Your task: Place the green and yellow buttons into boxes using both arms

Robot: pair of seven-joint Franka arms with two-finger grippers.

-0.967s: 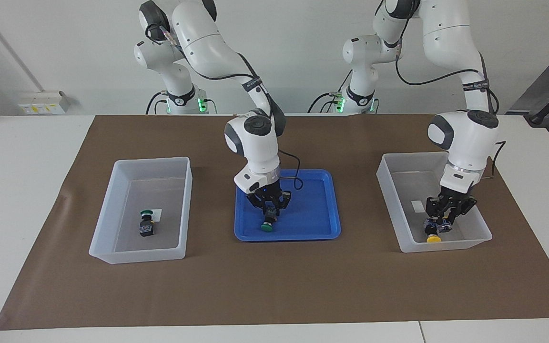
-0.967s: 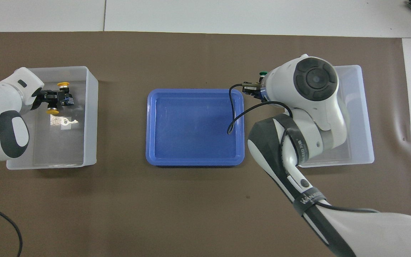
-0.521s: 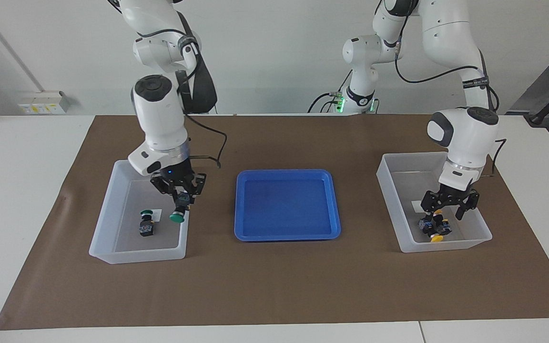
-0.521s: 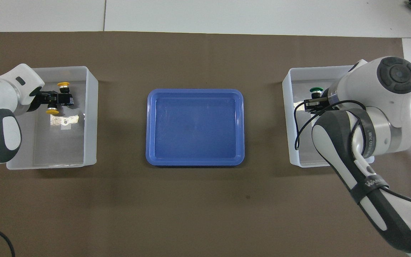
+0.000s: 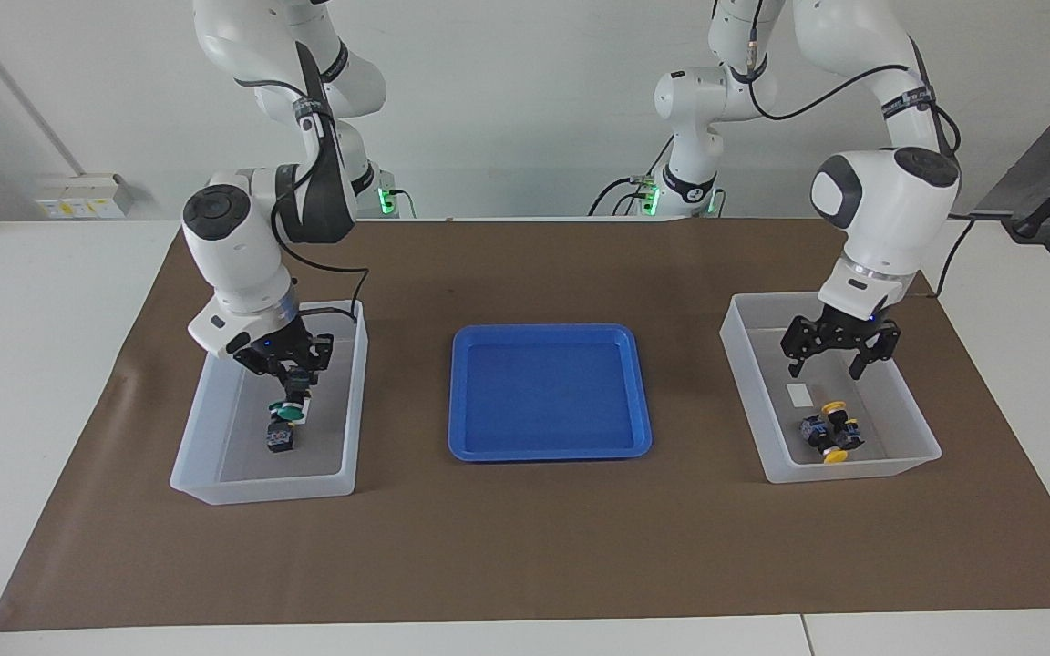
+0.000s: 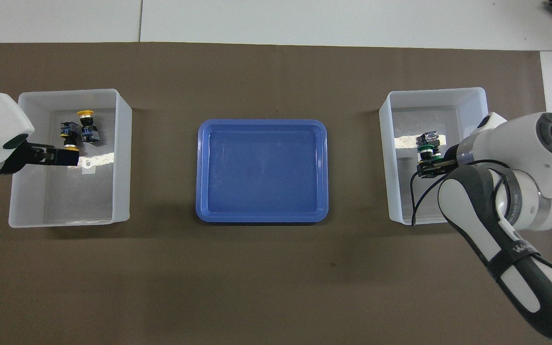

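My right gripper (image 5: 295, 381) (image 6: 430, 165) is shut on a green button (image 5: 288, 412) (image 6: 426, 149) and holds it low inside the box (image 5: 261, 487) (image 6: 386, 182) toward the right arm's end. It hangs just over a second green button (image 5: 281, 441) (image 6: 428, 139) lying on that box's floor. My left gripper (image 5: 826, 364) (image 6: 67, 156) stands open with nothing in it, raised over the other box (image 5: 853, 469) (image 6: 122, 158). Two yellow buttons (image 5: 839, 448) (image 6: 84, 115) lie side by side on that box's floor, clear of the fingers.
A shallow blue tray (image 5: 548, 448) (image 6: 261, 218) with nothing in it lies between the two boxes on the brown mat. Each box has a small white label (image 5: 798, 394) on its floor. White table surface surrounds the mat.
My right arm carried the green button from the blue tray into its box. My left gripper opened, let go of a yellow button and rose above it.
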